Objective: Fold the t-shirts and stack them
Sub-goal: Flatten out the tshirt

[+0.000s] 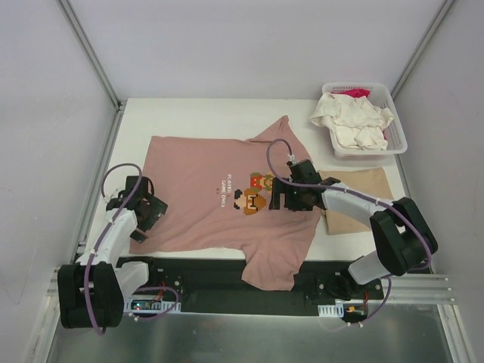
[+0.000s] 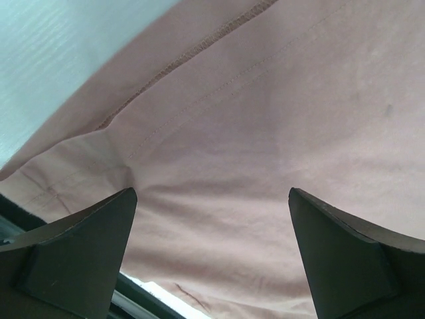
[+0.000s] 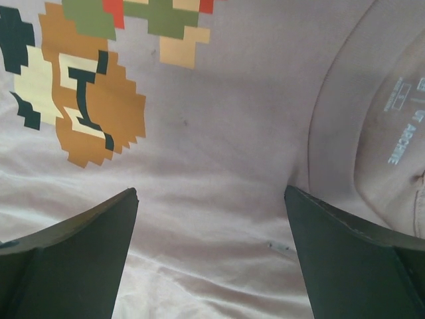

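Observation:
The dusty-pink t-shirt (image 1: 204,200) with a pixel-art print lies spread flat on the white table, one sleeve hanging over the front edge. My left gripper (image 1: 148,212) is open, low over the shirt's bottom hem at the left; the left wrist view shows pink cloth (image 2: 265,133) between its spread fingers. My right gripper (image 1: 281,198) is open over the chest near the collar; the right wrist view shows the print (image 3: 86,100) and neck label (image 3: 398,133). A folded tan t-shirt (image 1: 355,200) lies to the right. Cream (image 1: 355,121) and magenta (image 1: 349,92) shirts fill the basket.
A white slatted basket (image 1: 397,140) stands at the back right of the table (image 1: 197,113). White walls with metal posts enclose the table on three sides. A black rail (image 1: 227,276) runs along the front edge between the arm bases.

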Motion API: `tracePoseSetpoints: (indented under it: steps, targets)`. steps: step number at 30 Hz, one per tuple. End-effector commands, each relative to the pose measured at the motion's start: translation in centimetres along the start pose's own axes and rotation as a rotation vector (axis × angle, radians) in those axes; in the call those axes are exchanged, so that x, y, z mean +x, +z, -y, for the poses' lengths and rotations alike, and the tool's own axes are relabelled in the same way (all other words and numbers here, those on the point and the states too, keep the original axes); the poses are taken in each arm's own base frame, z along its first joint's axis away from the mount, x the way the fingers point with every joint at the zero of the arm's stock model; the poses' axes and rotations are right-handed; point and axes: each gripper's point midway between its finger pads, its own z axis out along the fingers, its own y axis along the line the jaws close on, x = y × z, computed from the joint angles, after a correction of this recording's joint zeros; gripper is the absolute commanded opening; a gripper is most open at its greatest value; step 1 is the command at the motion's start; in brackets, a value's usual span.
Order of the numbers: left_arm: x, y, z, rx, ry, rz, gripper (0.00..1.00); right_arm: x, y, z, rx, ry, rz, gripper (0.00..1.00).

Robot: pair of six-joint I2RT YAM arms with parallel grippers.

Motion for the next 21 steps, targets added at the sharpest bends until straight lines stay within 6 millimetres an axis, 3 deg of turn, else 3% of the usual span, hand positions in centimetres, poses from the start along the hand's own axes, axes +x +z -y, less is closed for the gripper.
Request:
tracePoseSetpoints:
  steps: [1,6,7,9,10,11,12,13,16,17,18,19,20,21]
  targets:
    - [-1.7,-2.7,1.2,0.067,-0.014,0.063,0.99,-2.4,-2.2,-1.1,0.026,-0.024,0.033,0.97]
    - [-4.0,-5.3,4.1,0.167,0.021,0.108,0.99,-9.0,-3.4,-1.0,0.144,-0.032,0.155,0.97]
    - [-4.1,-5.4,4.5,0.176,0.029,0.103,0.99,-11.2,-3.3,-1.4,0.155,-0.035,0.17,0.97]
    - [-4.3,-5.3,5.5,0.195,0.053,0.097,0.99,-12.8,-1.5,-1.3,0.133,-0.014,0.14,0.97]
    - [-4.2,-5.2,5.8,0.205,0.064,0.085,0.99,-15.0,-1.6,-2.1,0.103,-0.014,0.169,0.99]
    - [-4.3,-5.1,6.1,0.206,0.069,0.082,0.99,-16.3,-1.2,-1.6,0.106,0.007,0.176,0.98]
    - [-4.2,-4.7,6.2,0.196,0.083,0.069,0.99,-16.0,0.7,-1.7,0.077,0.016,0.125,0.9]
    - [-4.4,-4.5,6.7,0.206,0.086,0.073,0.99,-18.6,0.5,-1.9,0.056,0.027,0.162,0.85]
    - [-4.6,-3.5,7.3,0.196,0.102,0.069,0.99,-20.1,3.8,-1.2,0.034,0.049,0.125,0.63]
    - [-4.7,-3.4,7.5,0.196,0.108,0.067,0.99,-22.3,3.6,-1.9,0.015,0.046,0.162,0.6]
    - [-4.6,-2.9,7.6,0.186,0.114,0.056,0.99,-22.2,5.5,-1.5,0.017,0.052,0.127,0.56]
    - [-4.6,-2.7,7.8,0.183,0.12,0.05,0.99,-22.8,5.9,-1.4,0.021,0.052,0.131,0.56]
    - [-4.7,-2.6,8.1,0.188,0.126,0.05,0.99,-24.9,5.7,-1.8,0.014,0.041,0.174,0.56]
    - [-4.6,-2.1,8.1,0.173,0.133,0.037,1.0,-24.5,7.4,-0.9,0.043,0.046,0.146,0.55]
